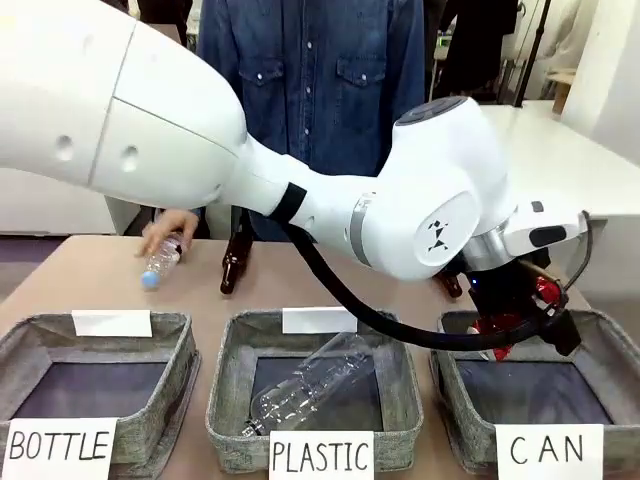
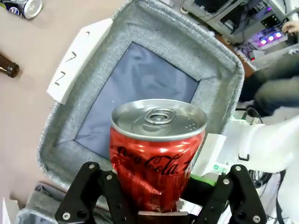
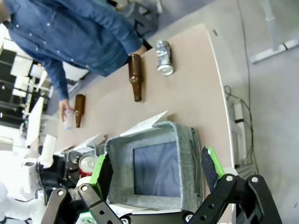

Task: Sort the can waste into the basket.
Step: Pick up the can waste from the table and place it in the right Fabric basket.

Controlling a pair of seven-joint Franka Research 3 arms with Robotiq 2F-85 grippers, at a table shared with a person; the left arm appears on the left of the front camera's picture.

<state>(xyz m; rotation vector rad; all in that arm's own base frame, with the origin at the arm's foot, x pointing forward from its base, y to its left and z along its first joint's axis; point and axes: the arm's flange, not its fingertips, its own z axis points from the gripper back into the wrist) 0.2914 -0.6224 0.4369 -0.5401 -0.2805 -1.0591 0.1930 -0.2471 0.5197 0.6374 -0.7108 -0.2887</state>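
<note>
A shiny red can [image 2: 159, 149] stands upright between the black fingers of my left gripper [image 2: 161, 198], which is shut on it. In the front view that gripper [image 1: 520, 312] hangs with the red can [image 1: 492, 325] over the back edge of the grey basket [image 1: 450, 385] signed "CAN". Straight below the can lies the basket's [image 2: 187, 42] dark bottom. A dark can with a silver end [image 3: 163, 57] lies on the table beyond the basket [image 3: 189, 158]; the dark can [image 2: 23, 7] lies at a table corner. My right gripper [image 3: 154, 172] is open above the basket, holding nothing.
A clear bottle [image 1: 310, 385] lies in the "PLASTIC" basket [image 1: 225, 400]; the "BOTTLE" basket [image 1: 180, 370] stands left. A person's hand [image 1: 168, 228] rests on a small clear bottle [image 1: 160, 262]. Brown bottles [image 1: 235, 262] [image 3: 135, 77] lie on the table behind the baskets.
</note>
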